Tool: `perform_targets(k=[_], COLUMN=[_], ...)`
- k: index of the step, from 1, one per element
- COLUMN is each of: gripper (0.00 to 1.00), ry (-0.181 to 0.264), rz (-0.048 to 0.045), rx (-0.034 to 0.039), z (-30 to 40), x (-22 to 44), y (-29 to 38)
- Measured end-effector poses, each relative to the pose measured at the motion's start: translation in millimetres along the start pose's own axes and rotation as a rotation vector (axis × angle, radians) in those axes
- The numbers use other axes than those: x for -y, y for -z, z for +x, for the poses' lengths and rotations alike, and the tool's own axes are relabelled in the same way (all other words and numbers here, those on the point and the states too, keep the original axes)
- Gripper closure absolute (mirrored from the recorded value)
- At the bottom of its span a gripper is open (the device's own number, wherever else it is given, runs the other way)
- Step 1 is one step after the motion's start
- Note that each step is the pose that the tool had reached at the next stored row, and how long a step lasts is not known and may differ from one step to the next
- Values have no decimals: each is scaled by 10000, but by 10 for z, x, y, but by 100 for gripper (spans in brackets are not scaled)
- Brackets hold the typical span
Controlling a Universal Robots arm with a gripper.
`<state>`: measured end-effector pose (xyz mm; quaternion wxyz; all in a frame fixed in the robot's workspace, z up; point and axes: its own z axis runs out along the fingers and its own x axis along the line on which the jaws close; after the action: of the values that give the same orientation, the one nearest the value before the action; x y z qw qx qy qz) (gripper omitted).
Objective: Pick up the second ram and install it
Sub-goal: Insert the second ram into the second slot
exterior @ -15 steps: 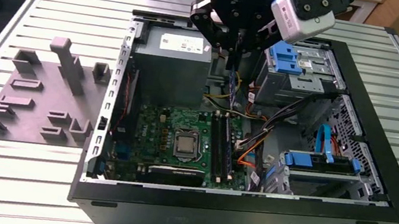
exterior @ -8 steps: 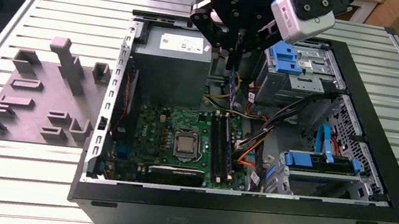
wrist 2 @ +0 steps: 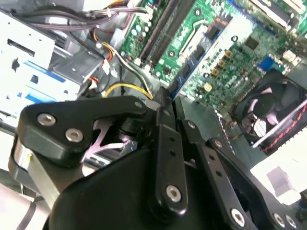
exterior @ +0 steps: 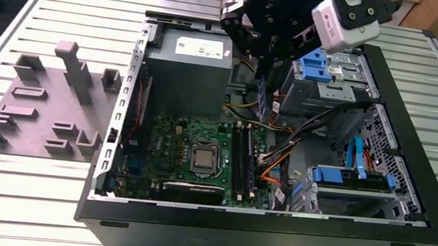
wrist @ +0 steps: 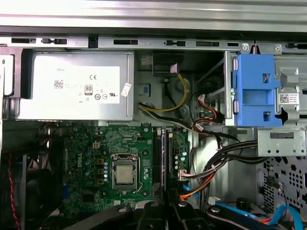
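Above the open computer case (exterior: 414,226), your gripper (exterior: 267,81) is clamped on the second ram (exterior: 263,103), holding it edge-down over the motherboard (exterior: 190,138) so it can line up with the memory slots (exterior: 242,156).

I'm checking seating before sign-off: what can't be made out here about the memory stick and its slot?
- Thin dark blue-black circuit-board strip: top end hidden inside the black hand, exterior view.
- Its lower edge: lost among cables, exterior view.
- Black plastic motherboard slots: edge-on strip covers one, first wrist view; contact cannot be told.
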<state>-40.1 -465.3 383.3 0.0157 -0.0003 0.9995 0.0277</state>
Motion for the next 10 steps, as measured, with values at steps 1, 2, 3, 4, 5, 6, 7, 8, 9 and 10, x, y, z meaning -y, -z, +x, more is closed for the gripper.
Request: perform_targets(k=[1, 2, 3, 4, 5, 6, 7, 8, 9, 10], gripper=[86, 86, 86, 86, 86, 86, 86, 86, 86, 86], ry=[169, 350, 505, 541, 542, 540, 539, 538, 536, 533], rz=[-6, -10, -16, -16, -17, -18, -19, -19, -20, -20], rx=[-10, -20, -30, -42, -55, -69, -87, -112, -142, -177], z=[1, 2, 0, -9, -22, -37, -51, -64, -77, -88], x=[1, 2, 3, 4, 5, 7, 8, 9, 9, 10], y=[-16, -31, -49, -68, -86, -106, -121, -136, -149, -162])
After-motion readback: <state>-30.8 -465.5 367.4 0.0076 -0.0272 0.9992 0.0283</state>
